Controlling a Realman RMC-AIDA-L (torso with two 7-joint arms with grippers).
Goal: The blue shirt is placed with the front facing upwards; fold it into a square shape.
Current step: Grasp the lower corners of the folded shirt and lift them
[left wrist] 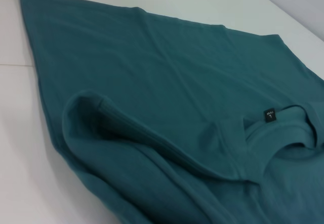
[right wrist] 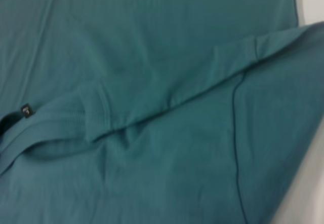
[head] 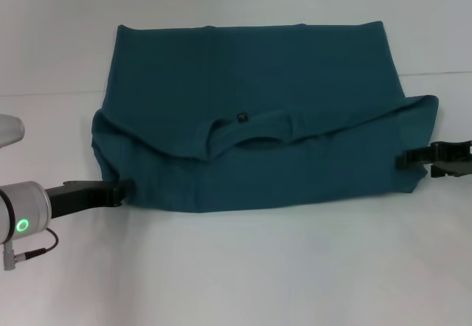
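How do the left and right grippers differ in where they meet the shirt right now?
The left gripper sits at the blue shirt's near left corner, low on the fold; the right gripper sits higher, at the right edge just under the bulging sleeve fold. Much of the left arm shows, including a green light; only the right gripper's black tip shows. Both touch the shirt's edge at table level, on opposite sides; the left is closed, the right open.

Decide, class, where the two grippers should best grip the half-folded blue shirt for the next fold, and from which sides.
Probably the blue shirt by its near side edges, left gripper from the left, right gripper from the right.
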